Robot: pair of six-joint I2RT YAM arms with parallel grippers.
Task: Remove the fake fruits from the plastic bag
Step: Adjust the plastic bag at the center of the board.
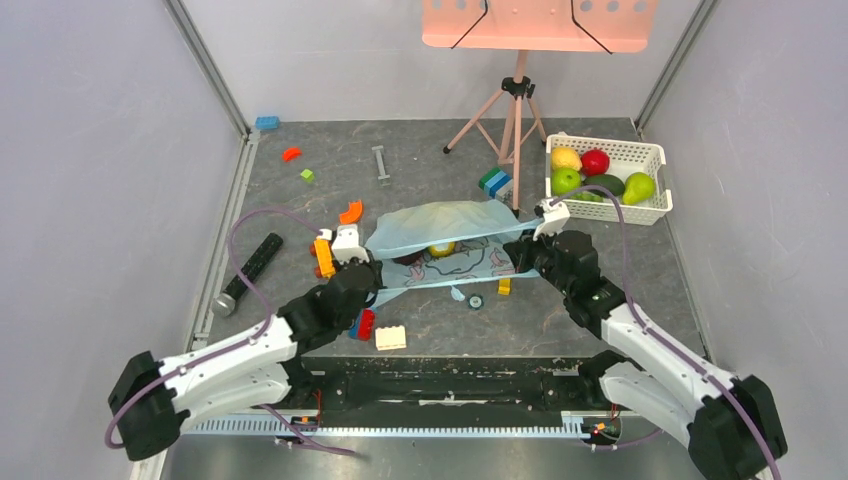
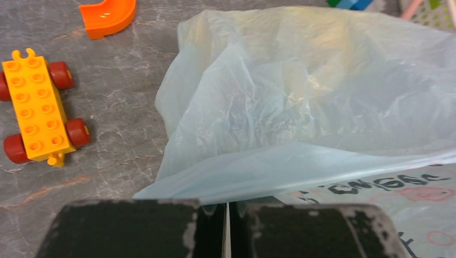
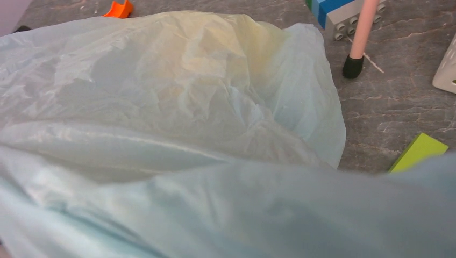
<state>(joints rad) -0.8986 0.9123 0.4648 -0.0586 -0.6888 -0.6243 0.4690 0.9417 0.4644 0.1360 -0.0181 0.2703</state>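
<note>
Toward the near edge lies a cream block (image 1: 391, 338). Mid-surface, the left hand (image 1: 370, 265) and the right hand (image 1: 522, 250) each clamp one end of the plastic bag (image 1: 440, 220), long axis left-right. A yellow fake fruit (image 1: 441, 248) shows inside, equally near both. Beyond: tripod (image 1: 515, 125), white basket (image 1: 600, 212) at the far right corner.

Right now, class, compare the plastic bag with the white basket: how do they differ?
The bag is thin, crumpled and translucent blue; the basket is rigid, white and slotted. The bag is stretched between the left gripper and right gripper, jaws shut on it; the basket stands untouched. Both hold fruit.
</note>
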